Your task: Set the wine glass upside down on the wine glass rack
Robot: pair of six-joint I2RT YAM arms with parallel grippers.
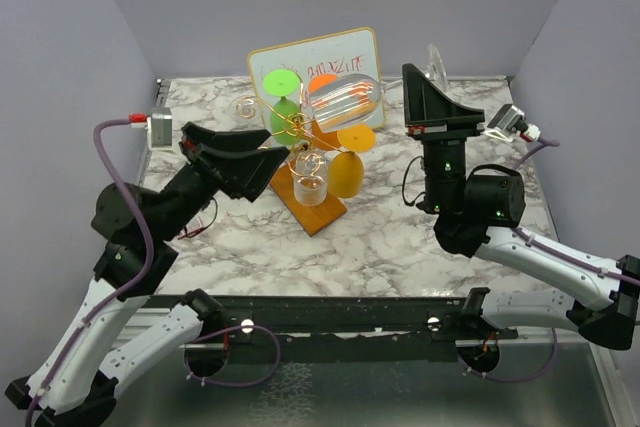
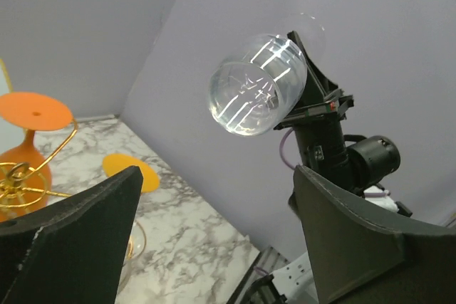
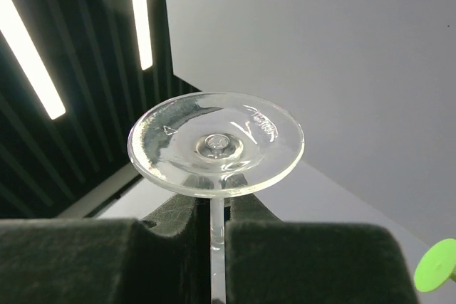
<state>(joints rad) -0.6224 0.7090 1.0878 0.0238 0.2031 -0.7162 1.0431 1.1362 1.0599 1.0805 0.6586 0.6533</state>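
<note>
A clear wine glass is held on its side above the table, bowl pointing left over the rack, foot up at the right. My right gripper is shut on its stem; in the right wrist view the stem sits between the pads under the round foot. The gold wire wine glass rack stands on its wooden base with green, orange and clear glasses hanging on it. My left gripper is open and empty just left of the rack. In the left wrist view the bowl shows ahead.
A framed whiteboard leans behind the rack. A green glass and an orange glass hang upside down, with a small clear glass low by the base. Purple walls close in on three sides.
</note>
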